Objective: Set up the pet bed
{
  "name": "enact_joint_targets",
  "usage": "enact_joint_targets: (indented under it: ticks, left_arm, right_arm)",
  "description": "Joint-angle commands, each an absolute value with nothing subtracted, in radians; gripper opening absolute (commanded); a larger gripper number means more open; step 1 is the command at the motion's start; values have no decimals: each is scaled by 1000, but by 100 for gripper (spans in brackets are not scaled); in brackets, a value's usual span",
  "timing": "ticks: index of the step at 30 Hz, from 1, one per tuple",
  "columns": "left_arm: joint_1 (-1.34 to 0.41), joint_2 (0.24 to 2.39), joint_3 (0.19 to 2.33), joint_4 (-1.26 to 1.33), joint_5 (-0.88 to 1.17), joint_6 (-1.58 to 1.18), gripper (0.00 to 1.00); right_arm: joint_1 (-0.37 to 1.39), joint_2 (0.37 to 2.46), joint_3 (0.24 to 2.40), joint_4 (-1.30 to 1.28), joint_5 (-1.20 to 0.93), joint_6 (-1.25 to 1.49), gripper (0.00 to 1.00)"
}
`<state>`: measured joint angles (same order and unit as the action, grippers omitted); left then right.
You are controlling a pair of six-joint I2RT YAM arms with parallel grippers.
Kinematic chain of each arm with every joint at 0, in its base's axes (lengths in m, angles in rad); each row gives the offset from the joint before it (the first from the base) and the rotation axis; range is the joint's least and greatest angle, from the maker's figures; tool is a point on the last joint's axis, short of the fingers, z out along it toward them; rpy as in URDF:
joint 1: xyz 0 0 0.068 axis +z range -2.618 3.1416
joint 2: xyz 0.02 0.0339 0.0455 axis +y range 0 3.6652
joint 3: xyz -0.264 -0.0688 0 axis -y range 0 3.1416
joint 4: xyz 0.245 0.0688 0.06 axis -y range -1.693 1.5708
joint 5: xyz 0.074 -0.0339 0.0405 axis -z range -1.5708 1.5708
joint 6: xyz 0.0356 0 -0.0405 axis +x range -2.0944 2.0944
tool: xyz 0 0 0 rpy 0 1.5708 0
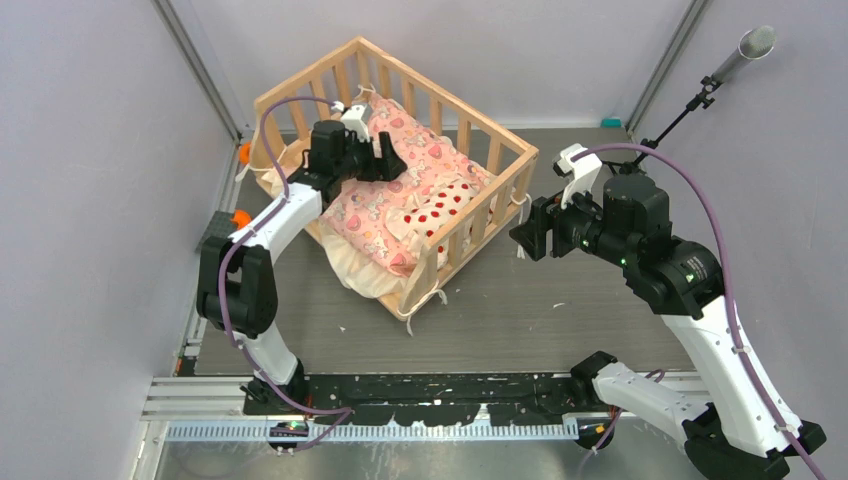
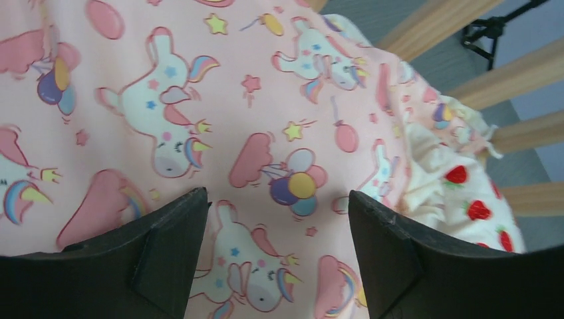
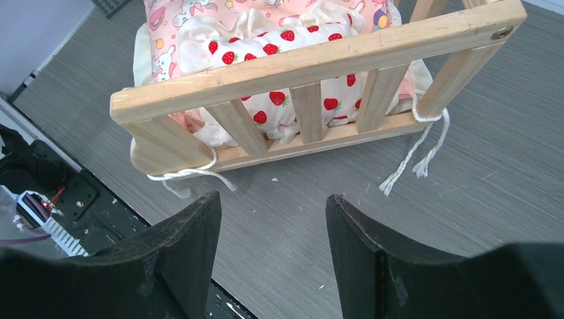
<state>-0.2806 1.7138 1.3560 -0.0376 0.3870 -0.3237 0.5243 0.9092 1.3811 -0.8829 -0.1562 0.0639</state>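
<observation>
The pet bed (image 1: 500, 150) is a light wooden crib frame with slatted rails, standing at the back middle of the table. A pink cartoon-print cushion (image 1: 400, 190) lies inside it, with a white pillow with red strawberries (image 1: 440, 212) on top near the right rail. My left gripper (image 1: 388, 158) hangs open just above the cushion (image 2: 266, 119), nothing between its fingers (image 2: 166, 246). The pillow (image 2: 465, 193) shows at the right of that view. My right gripper (image 1: 528, 238) stands open beside the bed's near-right rail (image 3: 312, 63), apart from it, over bare table.
Cream ties (image 3: 409, 163) hang from the bed's corners onto the grey table (image 1: 560, 310). Cream fabric (image 1: 350, 270) spills out over the open front-left side. Grey walls close in on both sides; a stand with a tube (image 1: 735, 60) rises at the back right.
</observation>
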Motion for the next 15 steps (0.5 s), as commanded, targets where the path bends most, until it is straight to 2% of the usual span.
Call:
enact_joint_targets:
  ticks: [1,7,15]
  left_arm:
    - [-265,1695,1287,39,229,-317,79]
    - [-247,1657,1247,81,315,-347,80]
    - [-247,1493,1363,19,363,-390,81]
  right_arm:
    - [528,898,1377,-844,-167,77,63]
    - [527,902,1373,-836,-171,77,64]
    - [528,883,1362,-787,-135,89,63]
